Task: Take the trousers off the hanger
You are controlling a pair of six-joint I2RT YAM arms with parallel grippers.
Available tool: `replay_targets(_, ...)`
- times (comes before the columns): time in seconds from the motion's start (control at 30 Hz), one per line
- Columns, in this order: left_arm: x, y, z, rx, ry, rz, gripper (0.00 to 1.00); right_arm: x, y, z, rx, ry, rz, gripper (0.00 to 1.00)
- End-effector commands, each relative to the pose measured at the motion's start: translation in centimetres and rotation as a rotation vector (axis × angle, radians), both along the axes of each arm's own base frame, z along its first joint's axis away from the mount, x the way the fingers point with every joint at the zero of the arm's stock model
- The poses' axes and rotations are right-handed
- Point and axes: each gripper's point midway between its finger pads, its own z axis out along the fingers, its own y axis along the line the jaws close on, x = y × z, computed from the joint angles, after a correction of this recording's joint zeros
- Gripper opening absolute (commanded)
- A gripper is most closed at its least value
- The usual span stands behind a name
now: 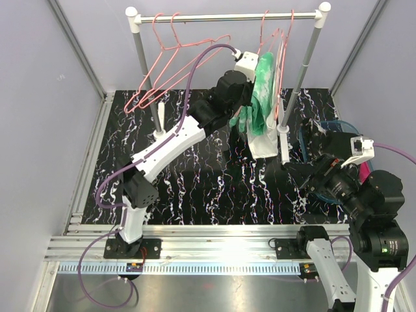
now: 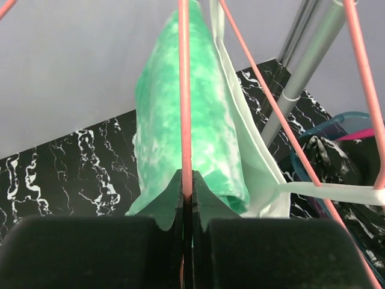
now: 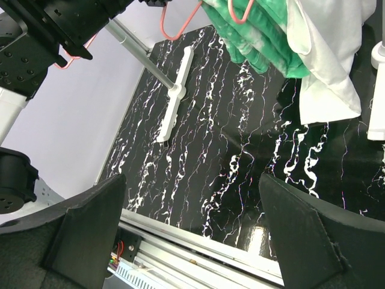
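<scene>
The green-and-white tie-dye trousers hang folded over a pink wire hanger at the right end of the rail. My left gripper is at that hanger. In the left wrist view its jaws are shut on a pink hanger wire, with the trousers right behind it. My right gripper is open and empty, high over the mat at the right, apart from the trousers. The black marbled pair and the magenta pair lie in a blue basket.
A white clothes rack stands on the black marbled mat, with posts and white feet. Empty pink hangers hang at the rail's left. The blue basket sits at the right. Grey walls enclose the cell.
</scene>
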Motion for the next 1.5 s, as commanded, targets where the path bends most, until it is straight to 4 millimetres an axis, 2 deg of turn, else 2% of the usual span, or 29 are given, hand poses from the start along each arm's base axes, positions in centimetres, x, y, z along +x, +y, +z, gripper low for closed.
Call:
replay_targets(0.0, 0.3, 1.4, 6.0, -0.116, -0.108, 0.063, 0.00, -0.2, 0.2, 1.0, -0.017, -0.055, 0.022, 1.00)
replay_targets(0.13, -0.2, 2.5, 7.8, -0.168, -0.124, 0.090, 0.00, -0.2, 0.2, 1.0, -0.021, -0.059, 0.023, 0.99)
replay_targets(0.5, -2.7, 6.5, 16.2, -0.337, -0.259, 0.147, 0.00, -0.5, 0.2, 1.1, -0.052, -0.082, 0.035, 0.99)
replay_targets(0.77, -5.0, 9.1, 19.3, -0.387, -0.323, 0.134, 0.00, 0.3, -0.5, 1.0, -0.110, -0.101, 0.010, 1.00)
replay_targets(0.87, -6.0, 10.0, 19.7, -0.385, -0.310, 0.133, 0.00, 0.5, 0.4, 1.2, -0.124, -0.122, 0.080, 0.99)
replay_targets(0.97, -7.1, 11.4, 20.0, -0.385, -0.277, 0.143, 0.00, 0.6, 1.4, 2.4, -0.143, -0.160, 0.152, 0.99)
replay_targets(1.07, -8.0, 12.6, 19.0, -0.375, -0.210, 0.167, 0.00, 2.5, 2.8, 2.7, -0.169, -0.133, 0.233, 0.99)
replay_targets(1.1, -8.7, 13.6, 18.9, -0.369, -0.190, 0.178, 0.00, 2.8, 3.4, 2.5, -0.184, -0.124, 0.263, 0.99)
replay_targets(1.13, -9.1, 14.0, 18.7, -0.388, -0.166, 0.183, 0.00, 3.0, 3.7, 3.3, -0.196, -0.132, 0.278, 1.00)
replay_targets(1.17, -9.6, 14.5, 17.9, -0.372, -0.136, 0.191, 0.00, 4.4, 4.0, 2.7, -0.221, -0.094, 0.269, 1.00)
replay_targets(1.23, -10.7, 15.6, 18.0, -0.405, -0.102, 0.199, 0.00, 4.7, 5.1, 3.3, -0.252, -0.119, 0.302, 0.99)
replay_targets(1.27, -11.1, 15.9, 17.7, -0.407, -0.086, 0.201, 0.00, 5.8, 5.2, 3.1, -0.274, -0.110, 0.281, 1.00)
replay_targets(1.3, -11.3, 16.1, 16.4, -0.378, -0.051, 0.205, 0.00, 6.1, 5.5, 3.3, -0.298, -0.126, 0.288, 0.99)
replay_targets(1.33, -12.3, 16.9, 16.7, -0.411, -0.040, 0.204, 0.00, 6.1, 6.2, 3.5, -0.311, -0.142, 0.310, 0.99)
replay_targets(1.37, -12.6, 17.1, 16.2, -0.411, -0.027, 0.205, 0.00, 6.9, 6.3, 3.3, -0.334, -0.142, 0.288, 1.00)
replay_targets(1.4, -12.8, 17.3, 15.1, -0.399, -0.005, 0.210, 0.00, 7.4, 6.6, 4.0, -0.344, -0.190, 0.280, 0.99)
replay_targets(1.43, -13.6, 18.1, 15.4, -0.420, -0.002, 0.210, 0.00, 7.9, 6.9, 3.5, -0.356, -0.202, 0.278, 0.99)
replay_targets(1.47, -14.0, 18.4, 15.2, -0.438, 0.014, 0.213, 0.00, 7.8, 7.3, 3.9, -0.361, -0.237, 0.281, 0.99)
